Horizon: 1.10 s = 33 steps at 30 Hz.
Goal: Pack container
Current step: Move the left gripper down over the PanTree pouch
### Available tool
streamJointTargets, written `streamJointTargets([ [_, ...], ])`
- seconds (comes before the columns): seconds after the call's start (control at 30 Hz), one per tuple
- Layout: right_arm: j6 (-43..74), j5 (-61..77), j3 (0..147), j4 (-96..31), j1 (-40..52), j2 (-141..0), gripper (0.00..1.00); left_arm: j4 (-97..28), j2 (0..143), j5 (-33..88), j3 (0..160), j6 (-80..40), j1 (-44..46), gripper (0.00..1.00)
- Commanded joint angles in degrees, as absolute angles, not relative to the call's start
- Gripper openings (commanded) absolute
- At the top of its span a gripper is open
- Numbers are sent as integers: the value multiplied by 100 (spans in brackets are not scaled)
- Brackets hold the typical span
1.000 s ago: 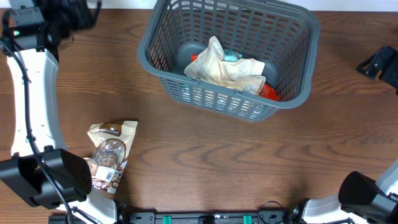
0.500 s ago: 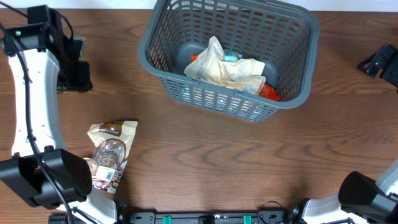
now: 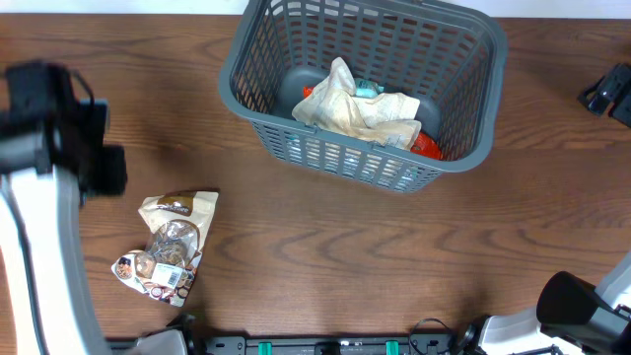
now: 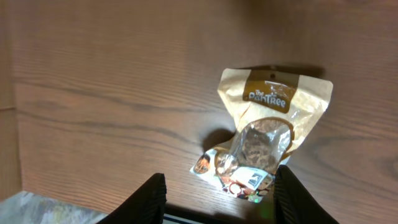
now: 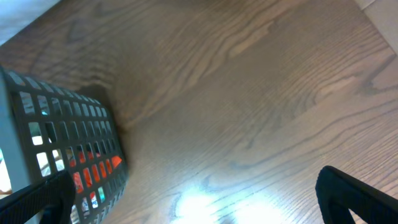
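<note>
Overhead: container (image 3: 355,158) well right of the released, empty left tool (image 3: 103,170), left of the released right tool (image 3: 609,94).

Seen from my console: the left arm (image 3: 54,148) is a motion blur overhead, the right gripper (image 3: 609,94) is clipped by the frame edge, and a crumpled cream bag (image 3: 360,108) hides most of a red packet (image 3: 426,146) inside the basket (image 3: 345,158).

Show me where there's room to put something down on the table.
The table is bare from the snack pouch rightward, all along in front of the basket. Bare too just left of the basket. The basket's middle is crowded with packets.
</note>
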State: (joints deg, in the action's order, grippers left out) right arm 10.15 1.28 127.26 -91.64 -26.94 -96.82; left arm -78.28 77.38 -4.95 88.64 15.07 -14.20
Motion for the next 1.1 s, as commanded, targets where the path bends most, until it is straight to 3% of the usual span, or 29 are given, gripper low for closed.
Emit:
streamJointTargets([
  [0.0, 958, 45, 12702, -9115, -2648, -9677, 99, -7695, 6810, -495, 8162, 1538, -1444, 39],
  [0.27, 958, 47, 12700, -9115, -2648, -9732, 99, -7050, 4515, -180, 6106, 1531, -1428, 47],
  [0.47, 958, 49, 12696, -9168, -2648, -9802, 99, -6375, 3874, 753, 5122, 1356, -1428, 55],
  [0.77, 956, 49, 12693, -9201, -2648, -9828, 99, -5181, 5146, 1203, 4709, 1076, -1428, 62],
  [1.07, 956, 47, 12693, -9218, -2650, -9828, 99, -4471, 6997, 1553, 4709, 843, -1428, 62],
])
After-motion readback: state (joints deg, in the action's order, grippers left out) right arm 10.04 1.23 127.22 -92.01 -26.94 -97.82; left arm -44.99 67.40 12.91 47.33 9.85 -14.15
